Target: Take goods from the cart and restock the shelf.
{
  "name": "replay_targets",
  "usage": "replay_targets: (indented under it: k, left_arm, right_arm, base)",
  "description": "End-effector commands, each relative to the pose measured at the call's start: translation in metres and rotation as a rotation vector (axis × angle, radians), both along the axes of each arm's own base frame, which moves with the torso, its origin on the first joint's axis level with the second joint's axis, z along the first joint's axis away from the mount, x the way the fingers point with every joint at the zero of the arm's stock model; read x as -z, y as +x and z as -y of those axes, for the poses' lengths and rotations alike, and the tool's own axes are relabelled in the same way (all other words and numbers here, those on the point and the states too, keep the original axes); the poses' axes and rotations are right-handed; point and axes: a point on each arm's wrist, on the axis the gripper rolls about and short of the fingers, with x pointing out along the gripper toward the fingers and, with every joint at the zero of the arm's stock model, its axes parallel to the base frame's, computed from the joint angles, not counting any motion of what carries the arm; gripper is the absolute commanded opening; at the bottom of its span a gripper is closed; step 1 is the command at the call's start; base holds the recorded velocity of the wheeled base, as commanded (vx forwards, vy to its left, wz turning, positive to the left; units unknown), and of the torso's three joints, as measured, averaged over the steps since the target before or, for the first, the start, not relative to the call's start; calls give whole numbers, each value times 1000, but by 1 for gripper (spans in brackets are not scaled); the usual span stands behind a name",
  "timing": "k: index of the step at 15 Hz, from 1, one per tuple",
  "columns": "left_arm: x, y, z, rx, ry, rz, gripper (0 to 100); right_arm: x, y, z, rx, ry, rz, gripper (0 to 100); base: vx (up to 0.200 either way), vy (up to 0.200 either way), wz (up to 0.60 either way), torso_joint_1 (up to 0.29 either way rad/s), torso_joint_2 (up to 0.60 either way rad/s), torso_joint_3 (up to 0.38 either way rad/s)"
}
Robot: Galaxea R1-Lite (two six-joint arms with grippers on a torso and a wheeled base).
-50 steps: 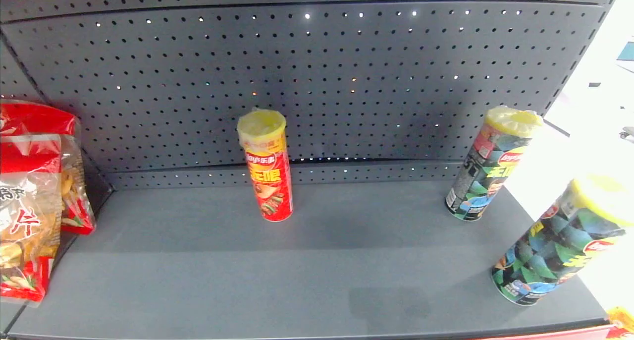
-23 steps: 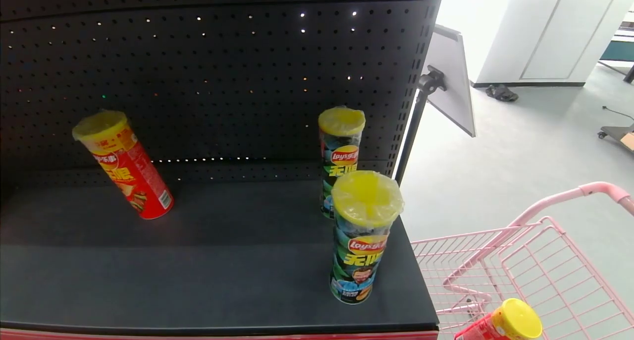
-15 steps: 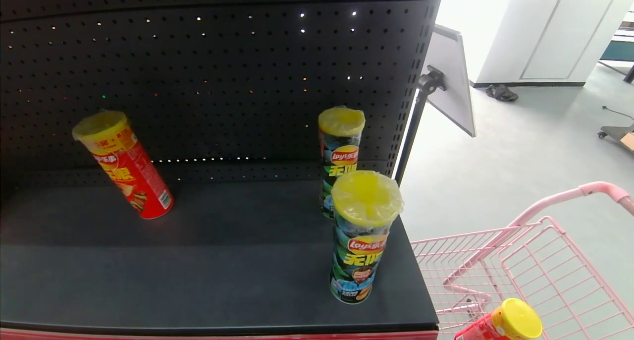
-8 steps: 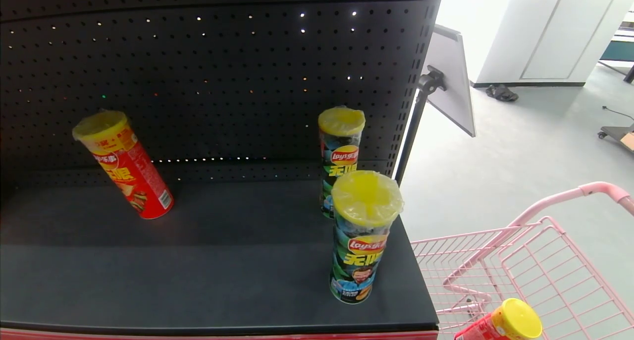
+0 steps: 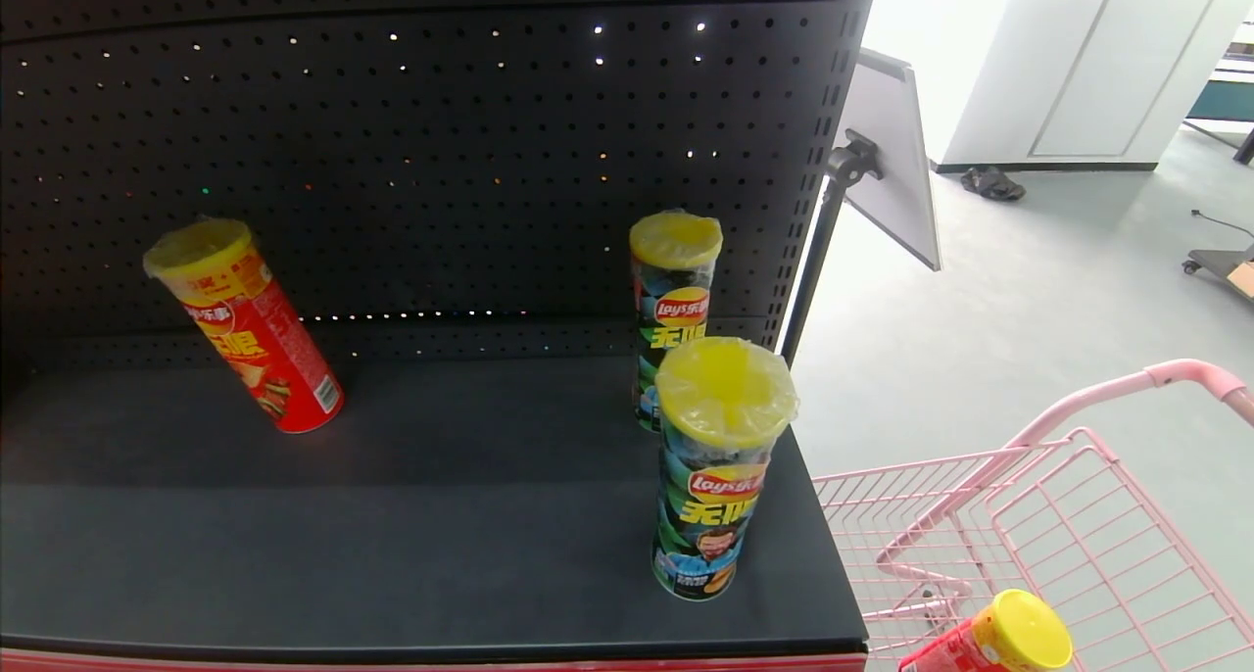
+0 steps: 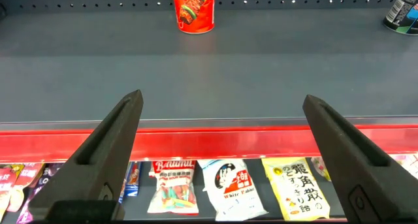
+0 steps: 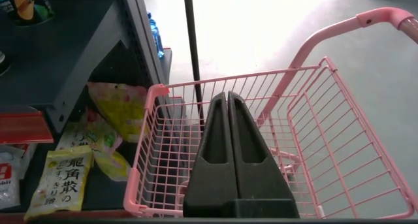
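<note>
Camera has swung right; closed right pincer (image 7: pixel 227 96) hangs over pink cart (image 7: pixel 385 16).

On the shelf (image 5: pixel 441 554), the red can (image 5: pixel 245 324) carries an oval logo below its lid, large yellow characters down its side and a white panel near the base, its fine markings too small to read. The near green can (image 5: pixel 720 476) and the far green can (image 5: pixel 673 305) each bear a red oval logo over yellow characters. On the tier below, a white packet (image 6: pixel 228 188) shows Latin lettering and a yellow packet (image 6: pixel 302 185) dark characters.
</note>
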Motion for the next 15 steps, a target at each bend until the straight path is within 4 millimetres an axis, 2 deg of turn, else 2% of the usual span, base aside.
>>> replay_targets:
  k: [1,3,4,15]
  left_arm:
    - [0,0,0,0,0,-1,100]
    - [0,0,0,0,0,-1,100]
    - [0,0,0,-2,0,-1,100]
    - [0,0,0,0,0,-1,100]
  right_arm:
    - [0,0,0,-1,2,-1,0]
    - [0,0,0,-4,-3,-1,0]
    - [0,0,0,0,-1,-1,100]
    - [0,0,0,0,2,-1,100]
  base:
    - [0,0,0,0,0,0]
    - [0,0,0,0,0,0]
    - [0,0,0,0,0,0]
    - [0,0,0,0,0,0]
